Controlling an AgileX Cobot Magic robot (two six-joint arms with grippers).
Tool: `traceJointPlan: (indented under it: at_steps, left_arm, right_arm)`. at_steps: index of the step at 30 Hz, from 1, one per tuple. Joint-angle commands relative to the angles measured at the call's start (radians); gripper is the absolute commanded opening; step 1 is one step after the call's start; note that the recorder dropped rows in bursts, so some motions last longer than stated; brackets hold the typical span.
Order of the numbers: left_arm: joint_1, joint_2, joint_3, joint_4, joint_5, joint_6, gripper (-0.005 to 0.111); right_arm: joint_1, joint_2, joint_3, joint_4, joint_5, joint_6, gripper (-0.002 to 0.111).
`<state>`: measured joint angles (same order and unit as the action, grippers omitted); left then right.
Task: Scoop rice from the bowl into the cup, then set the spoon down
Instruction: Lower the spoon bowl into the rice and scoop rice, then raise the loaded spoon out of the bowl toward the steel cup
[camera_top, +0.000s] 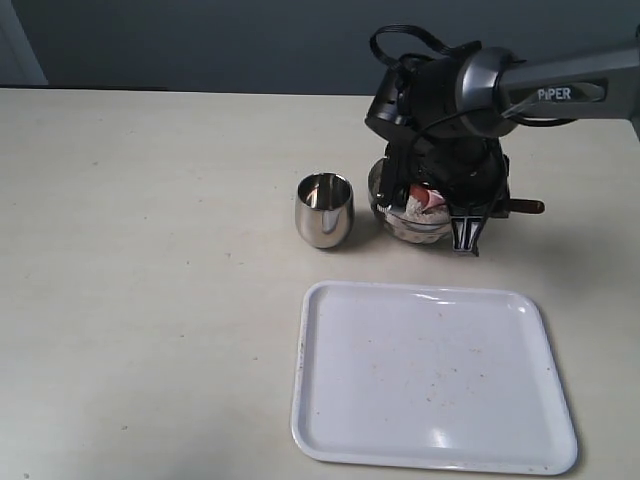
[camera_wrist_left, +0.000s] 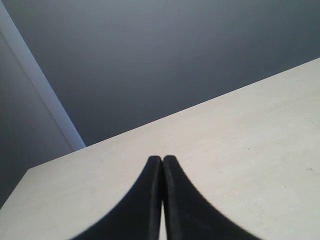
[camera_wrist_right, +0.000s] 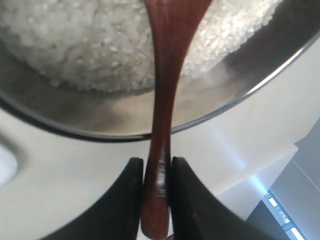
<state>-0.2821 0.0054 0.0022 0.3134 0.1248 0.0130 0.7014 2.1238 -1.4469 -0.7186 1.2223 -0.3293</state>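
Clamps the spoon (camera_wrist_right: 162, 100) by its slim handle between the fingers of the right gripper (camera_wrist_right: 157, 172), just outside the rim of the bowl (camera_wrist_right: 75, 131), with the wider end reaching over the rice (camera_wrist_right: 90, 45) heaped inside the bowl. Holds the left gripper (camera_wrist_left: 162, 162) with fingers pressed together over bare table (camera_wrist_left: 240, 150), the bowl not in its view. Leaves the cup (camera_top: 324, 210) upright just left of the bowl in the exterior view, not touching, and a white tray (camera_top: 435, 375) flat in front of the bowl.
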Motion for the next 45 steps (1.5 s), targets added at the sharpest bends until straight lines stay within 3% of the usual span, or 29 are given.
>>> traceJointPlan:
  at_steps: [1, 16, 35, 45]
  left_arm:
    - [-0.009, -0.005, -0.002, 0.001, -0.003, -0.005, 0.0]
    - [-0.009, -0.005, -0.002, 0.001, -0.003, -0.005, 0.0]
    - [-0.009, -0.005, -0.002, 0.001, -0.003, -0.005, 0.0]
    - [-0.009, -0.005, -0.002, 0.001, -0.003, -0.005, 0.0]
  right_arm:
    - [-0.023, -0.01, -0.007, 0.013, -0.001, -0.011, -0.001]
    - [-0.073, -0.053, -0.007, 0.163, -0.001, -0.087, -0.001]
    - [-0.075, -0.055, -0.007, 0.216, -0.001, -0.122, -0.001]
    - [-0.135, -0.068, -0.056, 0.334, -0.001, -0.152, -0.001]
